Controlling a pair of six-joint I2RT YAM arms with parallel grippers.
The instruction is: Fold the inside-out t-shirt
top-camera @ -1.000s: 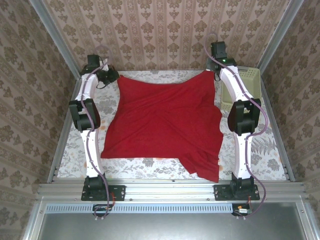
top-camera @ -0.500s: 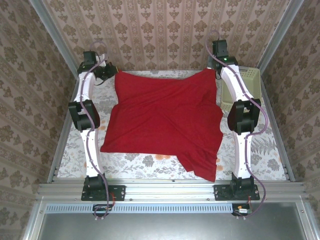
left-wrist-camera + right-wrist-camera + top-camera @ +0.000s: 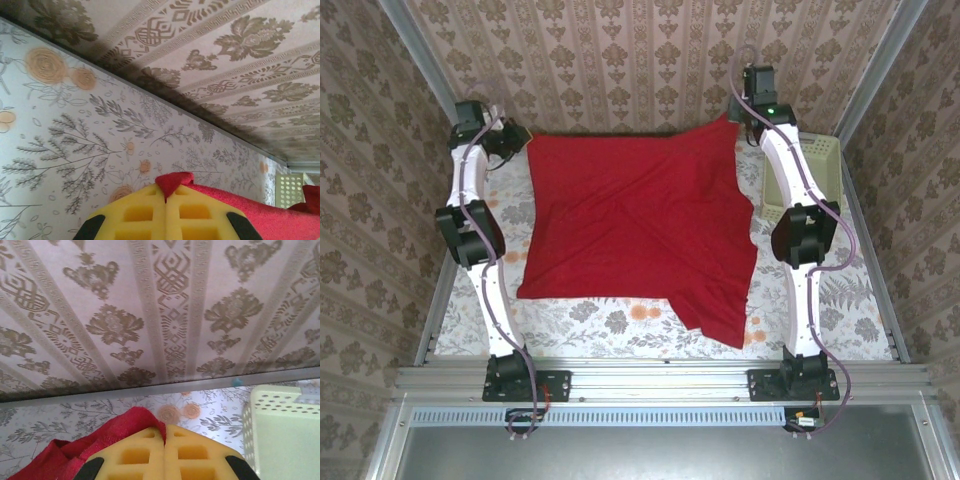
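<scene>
Table (image 3: 840, 310): inside-out t-shirt (image 3: 630, 220) spread flat over the middle, near-right part rumpled. Pale basket (image 3: 820, 165) at far right. Left gripper (image 3: 166, 197) and right gripper (image 3: 165, 434) are each clamped on a far corner. No fold visible yet; all folding remains.

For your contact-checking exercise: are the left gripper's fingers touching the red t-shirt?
Touching. The left wrist view shows the yellow fingers shut, a fold of the t-shirt pinched between them.

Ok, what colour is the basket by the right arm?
Pale yellowish green, with small holes: the basket shows best in the right wrist view.
</scene>
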